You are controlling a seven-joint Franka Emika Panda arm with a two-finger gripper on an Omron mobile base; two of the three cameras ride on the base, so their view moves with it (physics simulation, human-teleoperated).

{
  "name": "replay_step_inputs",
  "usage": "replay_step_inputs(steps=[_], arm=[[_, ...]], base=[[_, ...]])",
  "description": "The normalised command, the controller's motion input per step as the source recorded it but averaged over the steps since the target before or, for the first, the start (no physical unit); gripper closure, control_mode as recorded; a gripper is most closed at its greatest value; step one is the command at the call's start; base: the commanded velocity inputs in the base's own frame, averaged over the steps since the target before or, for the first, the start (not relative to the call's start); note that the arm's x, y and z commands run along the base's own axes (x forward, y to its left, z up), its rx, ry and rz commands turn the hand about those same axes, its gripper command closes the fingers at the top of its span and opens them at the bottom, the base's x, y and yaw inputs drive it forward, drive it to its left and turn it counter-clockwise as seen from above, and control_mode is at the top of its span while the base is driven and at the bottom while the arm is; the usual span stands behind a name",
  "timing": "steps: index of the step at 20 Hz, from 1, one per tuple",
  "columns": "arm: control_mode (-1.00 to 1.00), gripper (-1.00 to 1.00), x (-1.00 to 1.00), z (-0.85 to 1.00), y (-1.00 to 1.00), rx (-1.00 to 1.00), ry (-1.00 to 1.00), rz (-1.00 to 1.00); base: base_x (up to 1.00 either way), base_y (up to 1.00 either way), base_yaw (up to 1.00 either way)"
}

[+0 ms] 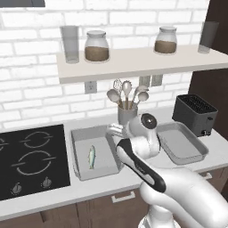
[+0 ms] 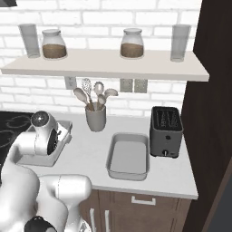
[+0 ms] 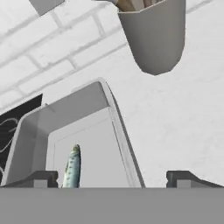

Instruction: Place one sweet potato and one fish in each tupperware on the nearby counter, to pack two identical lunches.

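Observation:
A silvery-green fish point(image 1: 91, 156) lies lengthwise in the left tupperware point(image 1: 80, 136) beside the stove. In the hand view the same fish point(image 3: 72, 168) rests on the floor of that tupperware point(image 3: 78, 105). My gripper point(image 1: 114, 131) hangs over this tray's right rim, apart from the fish. Its jaws are open wide with nothing between them point(image 3: 113, 179). A second tupperware point(image 1: 196, 153) stands bare in front of the toaster, also seen in the right base view point(image 2: 128, 156). Both trays sit on the off-white counter point(image 1: 102, 187). The sweet potato is out of view.
A black toaster point(image 1: 194, 113) stands at the counter's right end. A grey utensil holder point(image 1: 127, 113) with spoons and a whisk stands behind the trays. A black stovetop point(image 1: 31, 160) lies on the left. A wall shelf point(image 1: 133, 62) with jars overhangs the back.

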Motion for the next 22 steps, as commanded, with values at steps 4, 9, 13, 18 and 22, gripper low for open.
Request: replay_step_inputs(steps=[4, 9, 13, 18, 22], arm=[[-1.0, -1.0, -0.46, 0.96, -0.93, -0.15, 0.06, 0.06], [-1.0, -1.0, -0.19, 0.92, -0.83, -0.32, 0.19, 0.02], [-1.0, -1.0, -0.62, 0.46, -0.12, -0.21, 0.05, 0.03], [-1.0, -1.0, -1.0, 0.07, -0.06, -0.03, -0.16, 0.0], [-1.0, -1.0, -1.0, 0.05, -0.03, 0.0, -0.21, 0.0]], base=[[0.0, 0.0, 0.0], [0.0, 0.0, 0.0], [0.0, 0.0, 0.0], [0.0, 0.0, 0.0], [0.0, 0.0, 0.0]])
